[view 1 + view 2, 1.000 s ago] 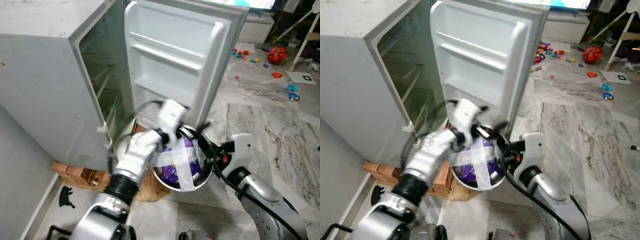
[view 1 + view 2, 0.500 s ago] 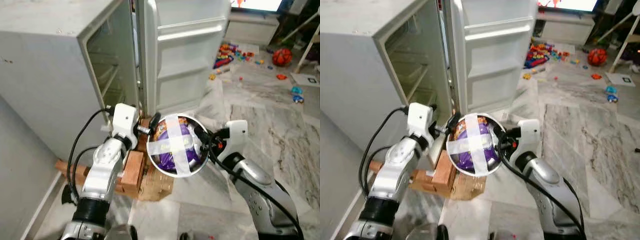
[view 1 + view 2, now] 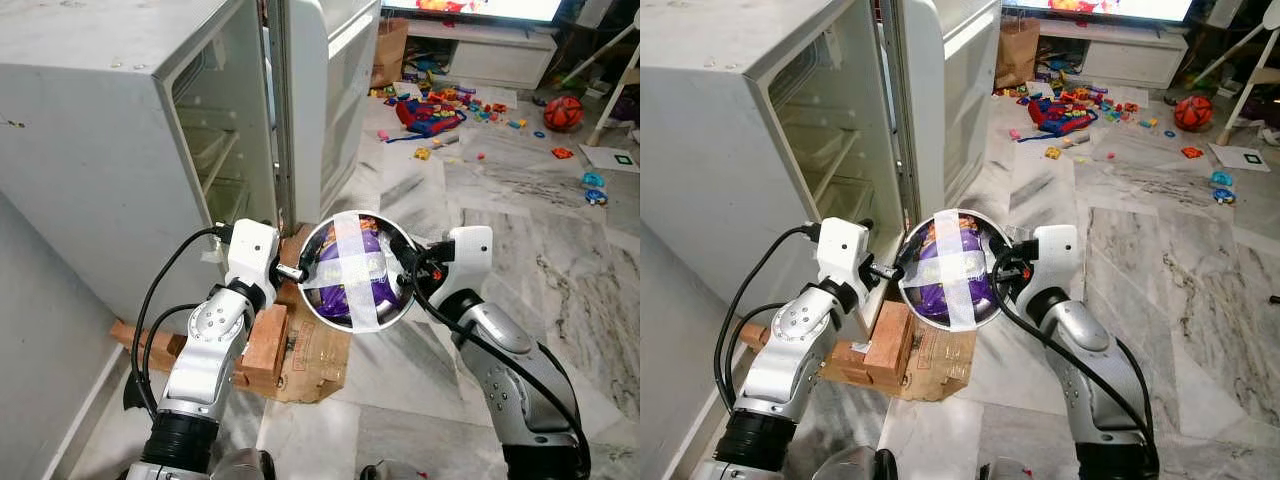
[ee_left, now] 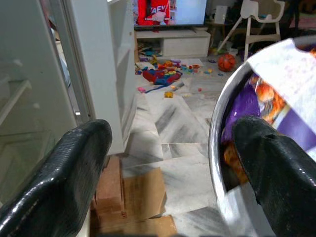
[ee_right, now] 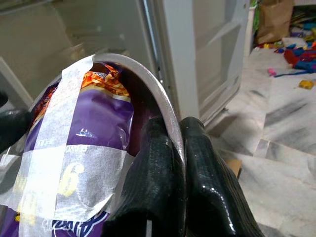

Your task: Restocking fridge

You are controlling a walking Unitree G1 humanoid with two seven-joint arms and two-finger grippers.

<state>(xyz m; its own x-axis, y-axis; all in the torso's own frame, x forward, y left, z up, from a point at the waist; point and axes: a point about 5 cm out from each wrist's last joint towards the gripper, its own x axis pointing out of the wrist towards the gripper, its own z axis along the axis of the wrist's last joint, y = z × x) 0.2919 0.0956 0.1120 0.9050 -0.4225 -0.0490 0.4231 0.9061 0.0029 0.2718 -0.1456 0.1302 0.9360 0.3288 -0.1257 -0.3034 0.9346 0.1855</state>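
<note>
While right gripper (image 5: pixel 170 163) pinches bowl (image 5: pixel 148 89) rim | left gripper (image 4: pixel 168 177) spread beside

Silver bowl (image 3: pixel 357 270) crossed with white tape (image 3: pixel 352 262) over a purple-orange packet (image 5: pixel 98 118); white fridge (image 3: pixel 150 130); grey-veined marble floor (image 3: pixel 560 230).

A yellow figure "9" shows on the purple snack bag (image 5: pixel 84 148), partly under white tape (image 5: pixel 59 163). Other print on the bag is unreadable. White letters on the red television screen (image 4: pixel 170 11) look like "AEV".
</note>
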